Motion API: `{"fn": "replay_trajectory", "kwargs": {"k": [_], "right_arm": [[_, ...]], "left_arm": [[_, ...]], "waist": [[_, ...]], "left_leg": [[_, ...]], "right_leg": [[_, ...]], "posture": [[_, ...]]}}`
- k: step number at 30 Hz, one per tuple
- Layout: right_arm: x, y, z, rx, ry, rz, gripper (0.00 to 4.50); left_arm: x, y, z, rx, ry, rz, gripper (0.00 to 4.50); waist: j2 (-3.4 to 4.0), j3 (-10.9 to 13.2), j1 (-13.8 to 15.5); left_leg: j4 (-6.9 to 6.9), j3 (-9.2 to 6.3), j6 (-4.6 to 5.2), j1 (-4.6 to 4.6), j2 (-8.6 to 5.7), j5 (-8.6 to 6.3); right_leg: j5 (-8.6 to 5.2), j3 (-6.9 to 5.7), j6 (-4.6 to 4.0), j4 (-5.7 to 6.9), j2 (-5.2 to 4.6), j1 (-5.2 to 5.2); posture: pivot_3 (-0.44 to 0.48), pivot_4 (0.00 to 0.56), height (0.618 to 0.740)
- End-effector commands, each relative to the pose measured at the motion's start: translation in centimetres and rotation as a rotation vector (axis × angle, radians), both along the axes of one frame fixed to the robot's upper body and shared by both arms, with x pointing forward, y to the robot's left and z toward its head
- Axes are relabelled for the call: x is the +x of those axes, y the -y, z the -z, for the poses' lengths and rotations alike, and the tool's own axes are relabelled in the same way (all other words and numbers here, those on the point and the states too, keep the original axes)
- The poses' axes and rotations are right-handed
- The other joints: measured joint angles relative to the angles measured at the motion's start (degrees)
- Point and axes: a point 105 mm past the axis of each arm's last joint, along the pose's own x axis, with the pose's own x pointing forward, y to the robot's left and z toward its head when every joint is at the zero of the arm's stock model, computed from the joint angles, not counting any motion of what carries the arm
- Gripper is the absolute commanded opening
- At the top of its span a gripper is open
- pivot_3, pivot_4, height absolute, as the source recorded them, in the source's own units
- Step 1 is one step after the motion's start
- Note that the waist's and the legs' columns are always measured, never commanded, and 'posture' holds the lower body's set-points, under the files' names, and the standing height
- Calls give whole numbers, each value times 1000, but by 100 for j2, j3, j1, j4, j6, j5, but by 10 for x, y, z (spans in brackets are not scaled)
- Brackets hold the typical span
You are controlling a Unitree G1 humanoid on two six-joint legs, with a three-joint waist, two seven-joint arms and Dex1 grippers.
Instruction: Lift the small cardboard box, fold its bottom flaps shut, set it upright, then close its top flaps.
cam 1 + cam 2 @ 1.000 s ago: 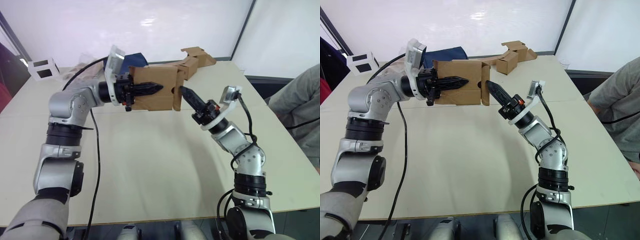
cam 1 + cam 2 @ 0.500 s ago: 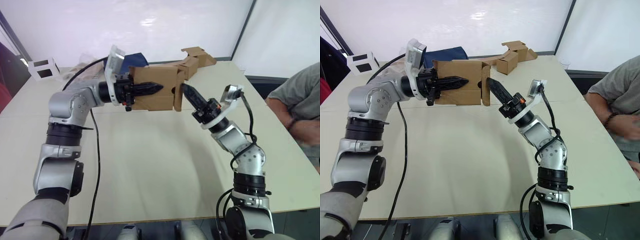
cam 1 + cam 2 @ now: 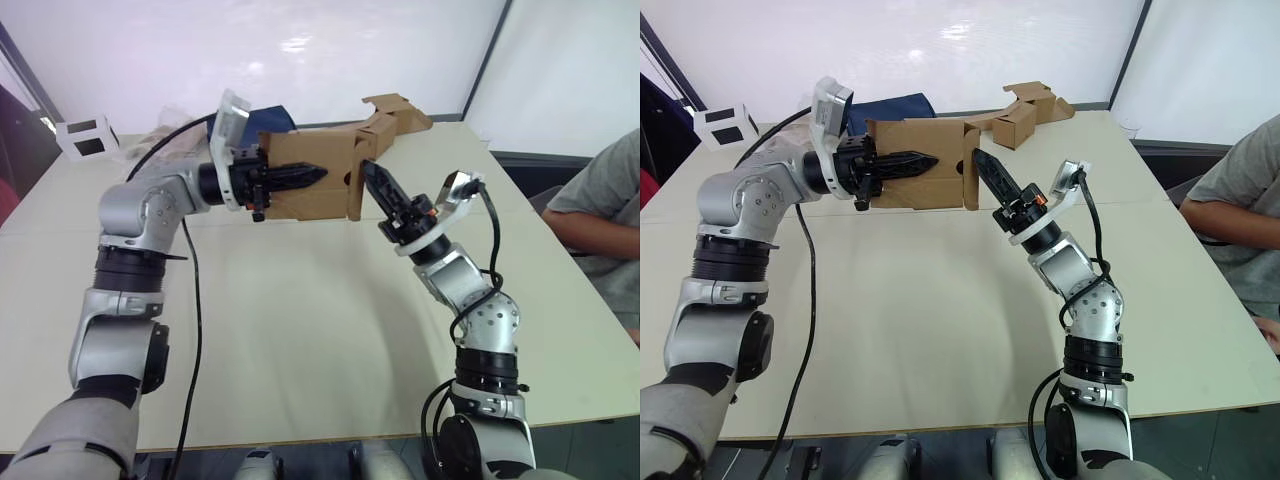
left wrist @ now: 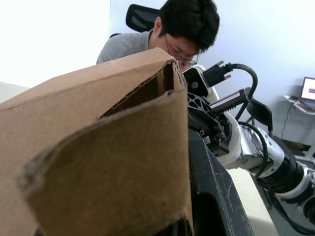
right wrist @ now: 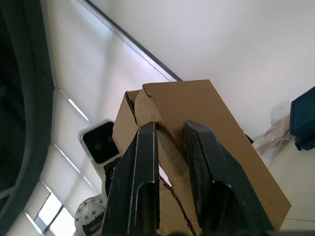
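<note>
Cardboard, one small cardboard box (image 3: 308,180), clamped by left pincer (image 3: 300,178), right pincer (image 3: 372,182) touching

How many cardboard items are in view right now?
2: the small cardboard box, held above the table in the left gripper, and the loose cardboard pieces at the table's far edge. More may be hidden.

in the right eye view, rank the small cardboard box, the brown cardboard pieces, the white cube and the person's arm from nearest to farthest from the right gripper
1. The small cardboard box, held up over the table; the right gripper is at its open end.
2. The brown cardboard pieces, just behind, at the table's far edge.
3. The person's arm, off to the robot's right.
4. The white cube, at the far left corner.
</note>
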Motion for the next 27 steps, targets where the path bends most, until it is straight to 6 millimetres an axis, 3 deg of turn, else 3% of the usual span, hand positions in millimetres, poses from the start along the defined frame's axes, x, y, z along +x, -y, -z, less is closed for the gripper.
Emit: {"fn": "replay_trajectory", "kwargs": {"k": [1, 17, 27], "right_arm": [[-4, -8, -13, 8, 43, -13, 822], [6, -6, -12, -20, 29, 48, 822], [-7, -27, -11, 4, 24, -48, 822]], "left_arm": [[-7, 3, -11, -22, 61, 24, 0], [-5, 0, -5, 13, 84, 0, 0], [0, 6, -6, -22, 81, -11, 0]], "waist": [[0, 0, 1], [0, 0, 0], [0, 0, 3]], "left_leg": [[0, 0, 0, 0, 0, 0], [-1, 0, 0, 0, 0, 0], [-1, 0, 0, 0, 0, 0]], "right_leg": [[0, 0, 0, 0, 0, 0], [0, 0, 0, 0, 0, -1], [0, 1, 0, 0, 0, -1]], "posture": [[0, 150, 740], [0, 150, 740], [0, 150, 740]]}}
